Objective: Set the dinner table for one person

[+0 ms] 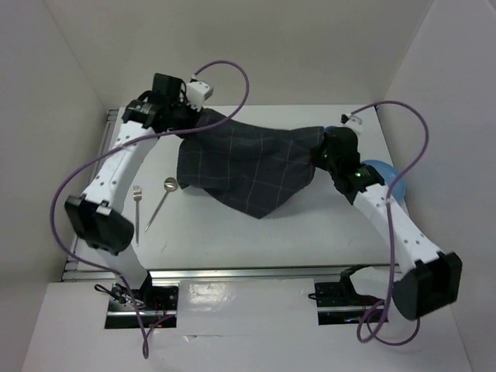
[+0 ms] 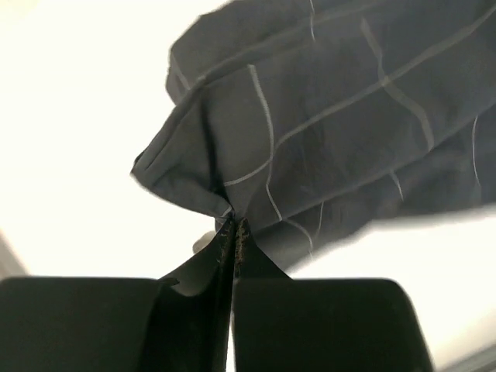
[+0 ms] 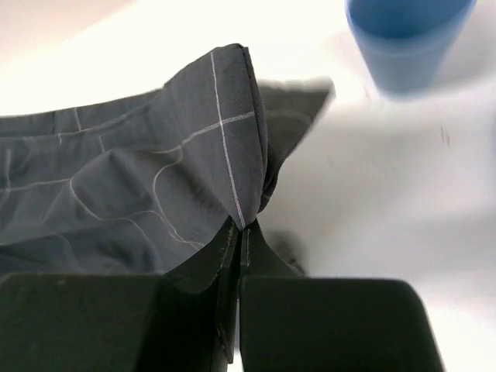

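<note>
we hold the dark checked cloth [image 1: 248,167] over the white table [image 1: 232,236], left hand [image 2: 232,223] and right hand [image 3: 242,226] each clamped on one end; fork [image 1: 137,217] and spoon [image 1: 159,205] lie just left of it.

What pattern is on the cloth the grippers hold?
Dark grey cloth, thin pale check lines; clearest in right wrist view.

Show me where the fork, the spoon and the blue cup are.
fork [image 1: 137,217], top external view, middle of its handle.
spoon [image 1: 158,206], top external view, on its handle, below the bowl.
blue cup [image 3: 403,54], right wrist view, on its outer side wall.
</note>
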